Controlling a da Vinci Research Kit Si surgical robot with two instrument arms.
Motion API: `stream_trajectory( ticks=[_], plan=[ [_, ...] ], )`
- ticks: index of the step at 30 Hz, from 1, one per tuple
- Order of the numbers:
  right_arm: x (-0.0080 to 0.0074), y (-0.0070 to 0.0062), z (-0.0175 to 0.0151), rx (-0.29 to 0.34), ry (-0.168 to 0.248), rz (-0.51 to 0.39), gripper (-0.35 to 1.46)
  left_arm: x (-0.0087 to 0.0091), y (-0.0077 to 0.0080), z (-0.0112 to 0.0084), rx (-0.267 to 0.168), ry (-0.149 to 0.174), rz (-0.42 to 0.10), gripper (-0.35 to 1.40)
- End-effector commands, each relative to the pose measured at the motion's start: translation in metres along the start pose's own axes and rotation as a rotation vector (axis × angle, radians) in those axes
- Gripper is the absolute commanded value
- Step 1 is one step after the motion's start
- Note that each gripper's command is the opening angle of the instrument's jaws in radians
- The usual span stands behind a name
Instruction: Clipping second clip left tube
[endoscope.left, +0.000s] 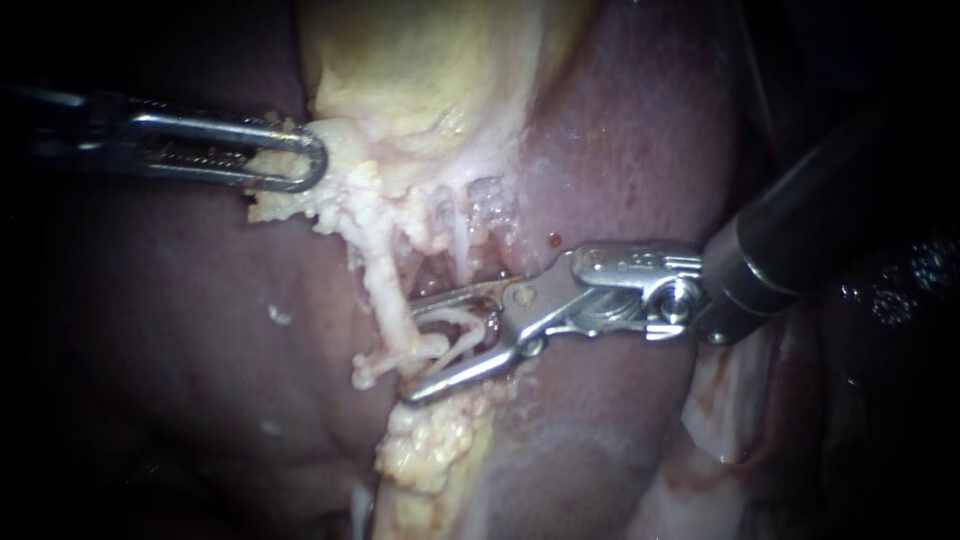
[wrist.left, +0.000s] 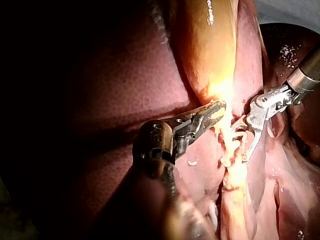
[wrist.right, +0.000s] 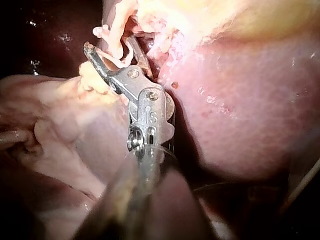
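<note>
Plainly, the right instrument (endoscope.left: 412, 353) is where the work is. Its jaws stand apart with a clear gap, straddling the pale tube (endoscope.left: 385, 290) that runs down from the gallbladder (endoscope.left: 400, 60). The tube sits near the jaw tips, and a thinner strand lies deeper in the gap. From the endoscope I cannot tell whether either jaw touches the tube.

The right wrist view looks along that instrument (wrist.right: 107, 45) and shows the tube (wrist.right: 117, 30) crossing between the spread jaws. It also shows a small red spot on the liver (wrist.right: 240, 115) just beside them.

The left instrument (endoscope.left: 305, 160) is well apart from the right one, clamped on pale tissue (endoscope.left: 340, 190) at the gallbladder's lower edge. The endoscope shows only one looped jaw lying flat there. The left wrist view shows both jaws (wrist.left: 212, 112) closed with that tissue between them. It also shows the yellow gallbladder (wrist.left: 210, 50) lit brightly beyond, with the right instrument (wrist.left: 241, 142) just past the tube (wrist.left: 227, 145).
</note>
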Motion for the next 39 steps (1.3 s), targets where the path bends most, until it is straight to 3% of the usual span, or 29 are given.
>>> stream_trajectory(
  ticks=[1,11,14,26,31,39],
  plan=[
    [0.0000,0.0000,0.0003,0.007,0.003,0.003,0.46,0.0000,0.0000,0.0000,0.001,0.000,0.000,-0.35],
    [0.0010,0.0003,0.0028,0.024,0.027,0.003,0.46,0.0000,0.0000,0.0002,-0.001,-0.001,0.000,-0.35],
    [0.0012,-0.0004,0.0031,0.030,0.029,0.002,0.46,0.0000,0.0000,0.0001,-0.001,-0.001,0.000,-0.35],
    [0.0023,-0.0056,0.0041,0.071,0.021,0.001,0.43,-0.0001,0.0000,0.0002,-0.003,-0.002,0.001,-0.35],
    [0.0025,-0.0065,0.0034,0.079,0.022,0.025,0.37,-0.0001,-0.0001,0.0002,-0.003,-0.002,0.001,-0.35],
    [0.0028,-0.0067,0.0026,0.088,0.023,0.074,0.16,-0.0001,-0.0001,0.0002,-0.004,-0.002,0.001,-0.35]
  ],
)
